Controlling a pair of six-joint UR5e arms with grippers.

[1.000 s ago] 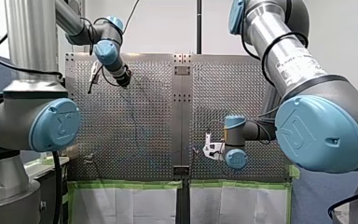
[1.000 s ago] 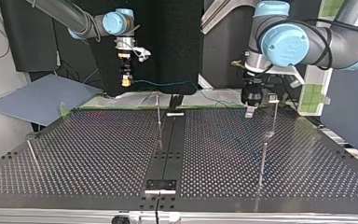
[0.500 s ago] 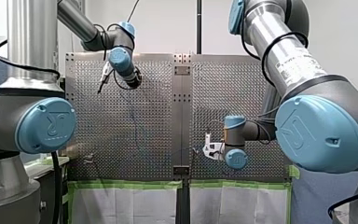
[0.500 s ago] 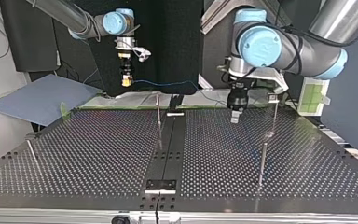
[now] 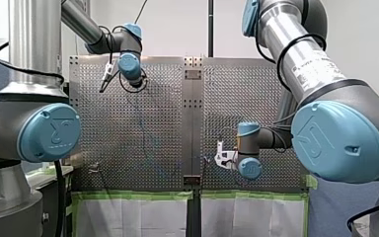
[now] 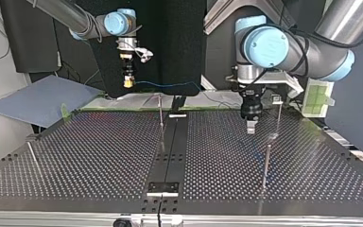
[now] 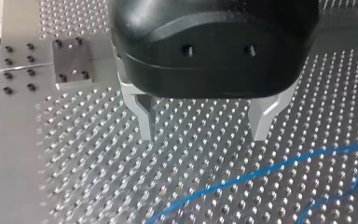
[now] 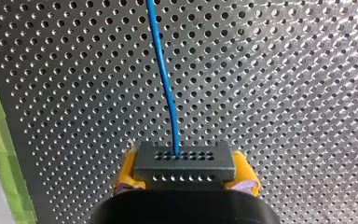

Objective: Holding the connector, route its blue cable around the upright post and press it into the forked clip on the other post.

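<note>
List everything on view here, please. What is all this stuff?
table: one, dark perforated metal, under both arms.
posts: four, thin metal, on the table; the one at the top view's left leans.
clip: one, pale, atop a post at the top view's right.
cable: one, blue, runs from the connector over the table.
connector: one, dark grey, in my right gripper.
sheet: one, blue-grey, beside the table at the top view's left.
tape: green, along the table's near edge in the front view.
left gripper: black, metal fingers, open, empty.
right gripper: yellow pads, shut on the connector.
</note>
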